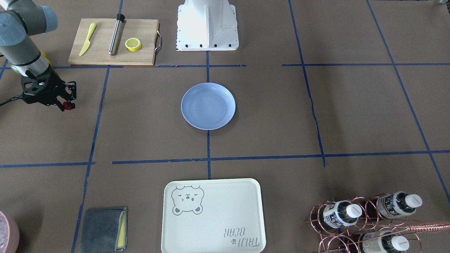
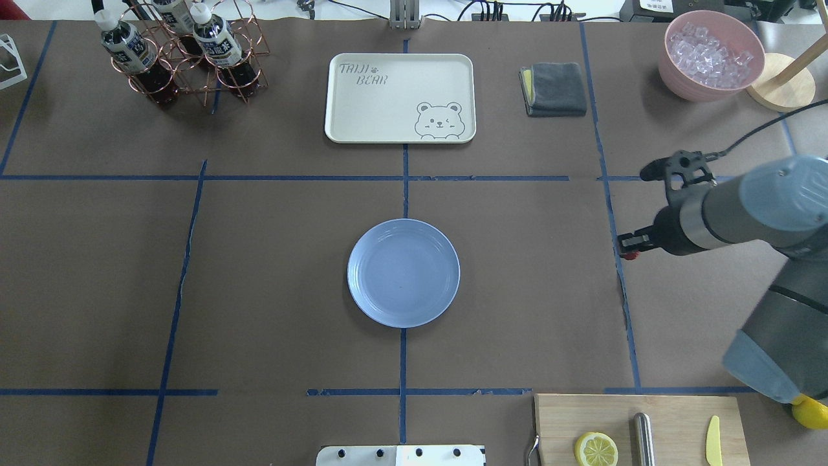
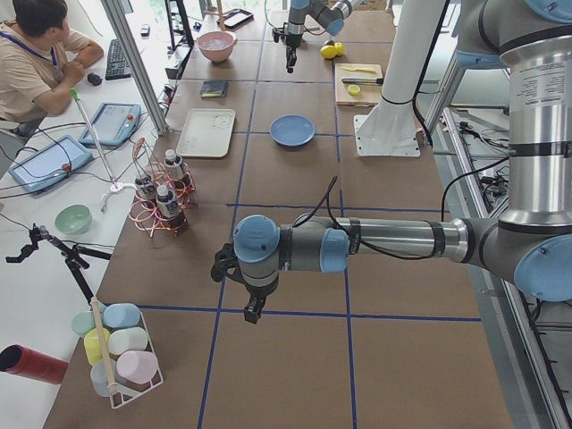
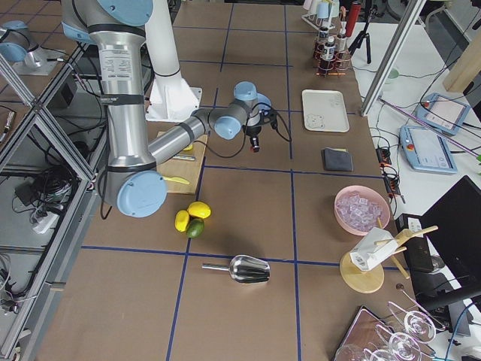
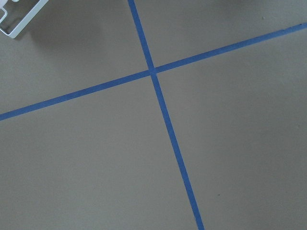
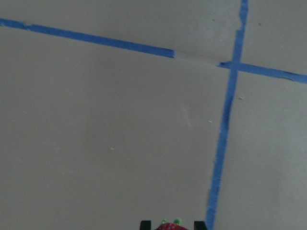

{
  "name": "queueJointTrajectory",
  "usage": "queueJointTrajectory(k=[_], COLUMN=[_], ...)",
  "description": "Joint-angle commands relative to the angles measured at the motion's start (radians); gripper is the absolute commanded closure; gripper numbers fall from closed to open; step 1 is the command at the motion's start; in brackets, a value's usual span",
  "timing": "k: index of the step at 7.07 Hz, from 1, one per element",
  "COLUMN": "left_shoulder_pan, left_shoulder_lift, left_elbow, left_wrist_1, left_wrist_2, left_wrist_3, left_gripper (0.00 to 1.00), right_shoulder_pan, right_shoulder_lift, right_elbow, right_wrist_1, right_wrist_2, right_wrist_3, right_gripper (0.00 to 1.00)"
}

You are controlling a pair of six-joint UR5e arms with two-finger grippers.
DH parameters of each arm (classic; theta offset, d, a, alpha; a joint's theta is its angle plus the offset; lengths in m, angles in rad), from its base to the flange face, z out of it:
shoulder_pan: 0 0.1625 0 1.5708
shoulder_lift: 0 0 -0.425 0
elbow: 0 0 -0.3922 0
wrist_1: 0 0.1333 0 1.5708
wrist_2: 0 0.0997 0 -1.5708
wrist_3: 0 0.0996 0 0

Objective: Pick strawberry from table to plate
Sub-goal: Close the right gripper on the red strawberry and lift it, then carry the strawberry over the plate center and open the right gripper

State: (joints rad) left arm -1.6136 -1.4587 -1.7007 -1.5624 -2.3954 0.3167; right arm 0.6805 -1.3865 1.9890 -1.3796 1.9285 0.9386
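Observation:
The strawberry (image 6: 171, 226), small and dark red with green specks, sits between the fingertips of my right gripper (image 2: 631, 250), which is shut on it above the brown-paper table (image 1: 351, 112). From the front the berry (image 1: 69, 106) shows as a red spot at the tip of that gripper (image 1: 66, 103). The light blue plate (image 2: 403, 272) lies empty at the table's middle, well to the left of the gripper in the overhead view. My left gripper (image 3: 255, 308) hangs over bare table in the left side view only; whether it is open or shut I cannot tell.
A wooden cutting board (image 2: 673, 414) with a lemon half (image 2: 596, 448), a steel rod and a yellow knife lies near the robot's base. The bear-printed tray (image 2: 400, 97), grey cloth (image 2: 554, 88), bottle rack (image 2: 181, 55) and pink ice bowl (image 2: 710, 55) line the far side.

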Motion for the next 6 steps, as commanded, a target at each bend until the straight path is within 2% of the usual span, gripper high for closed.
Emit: queueJointTrajectory(k=[1,2,4,6], left_shoulder_pan=[0.0,0.0,0.0,-0.002], left_shoulder_lift=[0.012,0.012,0.012,0.012], left_elbow=[-0.007,-0.005,-0.013,-0.014], left_wrist_1=[0.004,0.004,0.002,0.001], left_wrist_2=[-0.004,-0.007,-0.022,-0.022], left_wrist_3=[-0.001,-0.001,-0.001,-0.001], left_gripper=[0.0,0.0,0.0,0.0], right_shoulder_pan=[-0.131,-0.177,-0.267,-0.3], right_shoulder_lift=[0.339,0.439,0.571,0.655], right_elbow=[-0.043,-0.129,-0.289,-0.45], right_wrist_1=[-0.287,-0.286,-0.279,-0.241], right_wrist_2=[-0.084,-0.127,-0.233,-0.275], right_wrist_3=[0.153,0.217,0.313,0.366], right_gripper=[1.0,1.0,1.0,1.0])
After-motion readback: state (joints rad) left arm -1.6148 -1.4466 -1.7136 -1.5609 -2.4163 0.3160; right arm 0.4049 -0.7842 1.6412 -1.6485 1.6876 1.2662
